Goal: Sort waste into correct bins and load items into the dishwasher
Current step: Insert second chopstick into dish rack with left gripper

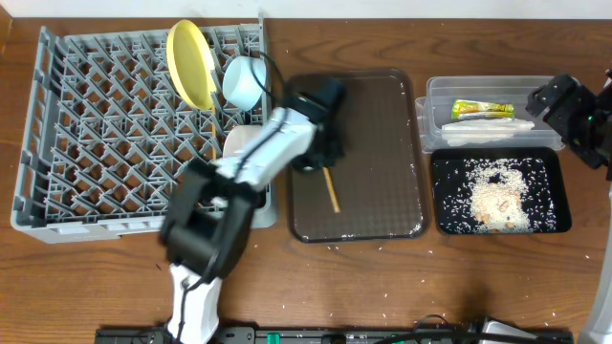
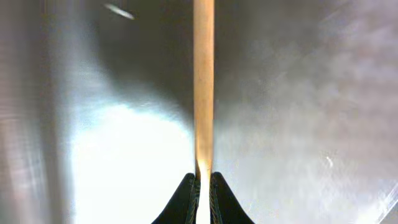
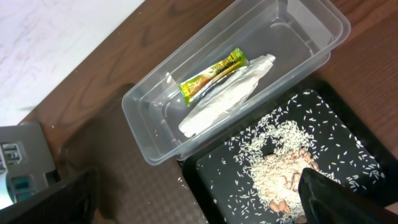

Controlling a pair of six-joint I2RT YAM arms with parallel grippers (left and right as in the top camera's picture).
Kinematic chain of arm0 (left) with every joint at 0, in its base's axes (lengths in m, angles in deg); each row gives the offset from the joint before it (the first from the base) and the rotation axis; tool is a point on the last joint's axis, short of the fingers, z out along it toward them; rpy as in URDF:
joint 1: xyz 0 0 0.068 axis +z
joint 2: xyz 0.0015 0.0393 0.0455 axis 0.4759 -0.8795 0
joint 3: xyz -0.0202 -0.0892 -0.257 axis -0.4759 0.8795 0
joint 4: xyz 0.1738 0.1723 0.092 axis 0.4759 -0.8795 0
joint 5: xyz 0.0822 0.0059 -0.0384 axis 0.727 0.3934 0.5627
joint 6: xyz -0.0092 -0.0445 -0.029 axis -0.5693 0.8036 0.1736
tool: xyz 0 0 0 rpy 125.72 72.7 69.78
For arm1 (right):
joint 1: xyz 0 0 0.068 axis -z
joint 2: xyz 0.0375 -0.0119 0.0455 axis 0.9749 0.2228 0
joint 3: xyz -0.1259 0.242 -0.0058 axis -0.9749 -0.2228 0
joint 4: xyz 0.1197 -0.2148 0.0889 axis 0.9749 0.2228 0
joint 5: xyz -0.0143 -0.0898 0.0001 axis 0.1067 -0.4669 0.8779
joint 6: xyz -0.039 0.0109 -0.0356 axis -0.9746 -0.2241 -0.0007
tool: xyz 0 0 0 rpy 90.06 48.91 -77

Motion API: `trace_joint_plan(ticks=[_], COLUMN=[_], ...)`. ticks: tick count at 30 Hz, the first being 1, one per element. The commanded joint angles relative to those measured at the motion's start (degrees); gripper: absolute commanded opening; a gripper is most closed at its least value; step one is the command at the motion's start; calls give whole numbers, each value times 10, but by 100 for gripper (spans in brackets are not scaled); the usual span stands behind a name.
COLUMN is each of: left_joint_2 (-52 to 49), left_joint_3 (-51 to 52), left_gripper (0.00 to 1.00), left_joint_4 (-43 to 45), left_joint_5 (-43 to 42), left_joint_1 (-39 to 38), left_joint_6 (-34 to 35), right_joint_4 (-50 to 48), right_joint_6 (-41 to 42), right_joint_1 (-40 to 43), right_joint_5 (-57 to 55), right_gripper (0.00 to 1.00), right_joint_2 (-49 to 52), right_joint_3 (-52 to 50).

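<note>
A thin wooden chopstick (image 1: 331,191) is held over the dark brown tray (image 1: 382,143). My left gripper (image 1: 316,163) is down at the stick's far end and shut on it. The left wrist view shows the chopstick (image 2: 203,87) running straight up from the closed gripper (image 2: 204,182). The yellow plate (image 1: 191,63), light blue bowl (image 1: 243,80) and white bowl (image 1: 242,141) stand in the grey dishwasher rack (image 1: 96,143). My right gripper (image 1: 564,103) hovers open over the right end of the clear tub (image 1: 435,91); its fingers (image 3: 333,199) are wide apart with nothing between them.
The clear tub (image 3: 149,155) holds a yellow-green wrapper (image 3: 212,74) and a white crumpled wrapper (image 3: 227,96). Rice scraps (image 3: 280,168) are piled in the black tray (image 3: 211,180) beside it. A few grains are scattered on the wooden table (image 1: 382,277).
</note>
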Motion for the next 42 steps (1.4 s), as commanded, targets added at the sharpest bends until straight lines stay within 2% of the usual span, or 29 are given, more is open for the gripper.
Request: trace_joint_plan(ticks=[1,6,13,20,31,32,33,35,36,40,42], left_joint_2=[113,226,237,201,118,116,114,115,117,139,157], left_joint_3=[-26,-26,-5,23,23,23,23,22,21,10,4], left_gripper=[7,8,7,8,8,10,17,39,44,54,56], left_joint_4=[-40,-116,-150,-131,-124,-124,-124,-125,-126,-142,-149], left_joint_5=[25,122,186,191,191,191,191,194,199,201,202], left_joint_1=[39,127,203,237,244,244,244,244,244,244,244], left_joint_6=[-150,-307,-405,-416,-414,-412,-409,-398,-390,-381,-377], right_joint_4=[1,1,1,1,1,1,1,1,1,1,1], right_joint_6=[8,8,8,8,8,8,8,8,8,8,8], right_joint_1=[2,2,2,2,2,2,2,2,2,2,2], right_joint_5=[-6,-5,-6,-5,-6,-6,-6,-6,-6,-6,-6], right_gripper=[99,99,99,99,99,99,99,99,99,99,99], right_joint_2=[-1,-1,-1,-1,-1,-1,-1,-1,-1,-1,-1], right_joint_3=[1,1,1,1,1,1,1,1,1,1,1])
